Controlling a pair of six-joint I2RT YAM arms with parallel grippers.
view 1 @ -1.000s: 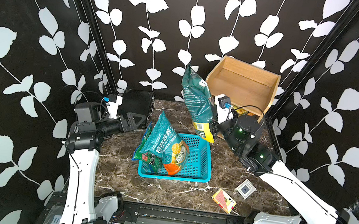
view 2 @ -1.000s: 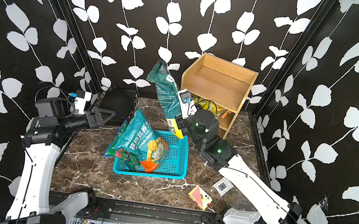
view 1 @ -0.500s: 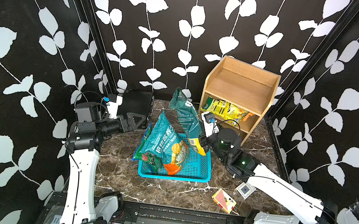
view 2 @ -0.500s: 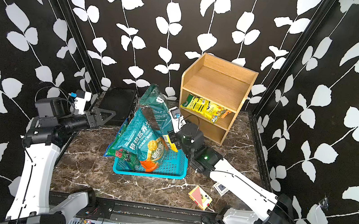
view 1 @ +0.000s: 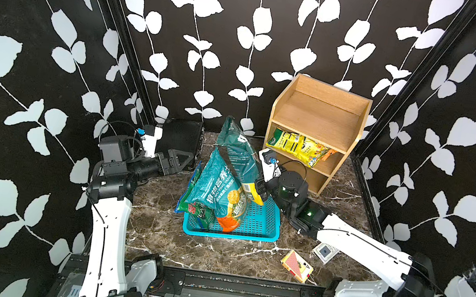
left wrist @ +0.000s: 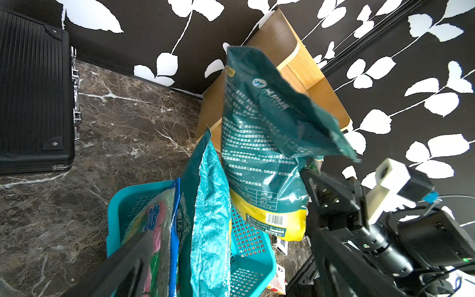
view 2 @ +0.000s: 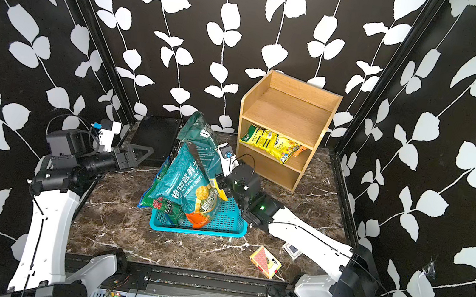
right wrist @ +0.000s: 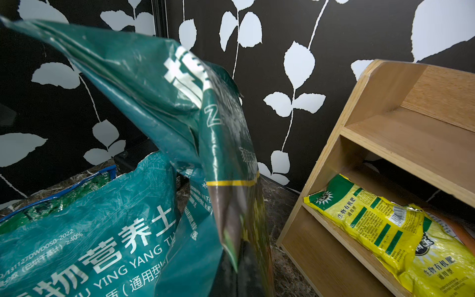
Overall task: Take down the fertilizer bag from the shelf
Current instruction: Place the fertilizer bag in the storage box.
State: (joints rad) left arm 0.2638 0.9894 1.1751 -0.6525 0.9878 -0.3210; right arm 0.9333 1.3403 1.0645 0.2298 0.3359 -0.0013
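Right gripper: we see it (view 1: 259, 186) clamped tight on the yellow lower edge of the dark green fertilizer bag (view 1: 237, 152), over the back right corner of the blue basket (view 1: 228, 236).
Held bag: it is off the shelf. From the grip it rises tilted toward the tabletop's back edge, and its crumpled top stands higher than everything in the basket. We cannot tell whether its bottom touches the basket.
In the basket: a teal bag of plant soil (view 1: 219, 184) stands just beside the held bag, on the left arm's side.
Shelf: it (view 1: 319, 116) sits in the tabletop's back right corner, just behind the right gripper. On its middle tier a yellow bag (view 1: 296, 144) lies flat, one end past the front edge.
Left gripper: we find it (view 1: 180, 160) with jaws apart and holding nothing, near the tabletop's left edge in front of the black case (view 1: 180, 135), apart from the bags.
Front right of the tabletop: a red card box (view 1: 296, 264) lies flat.
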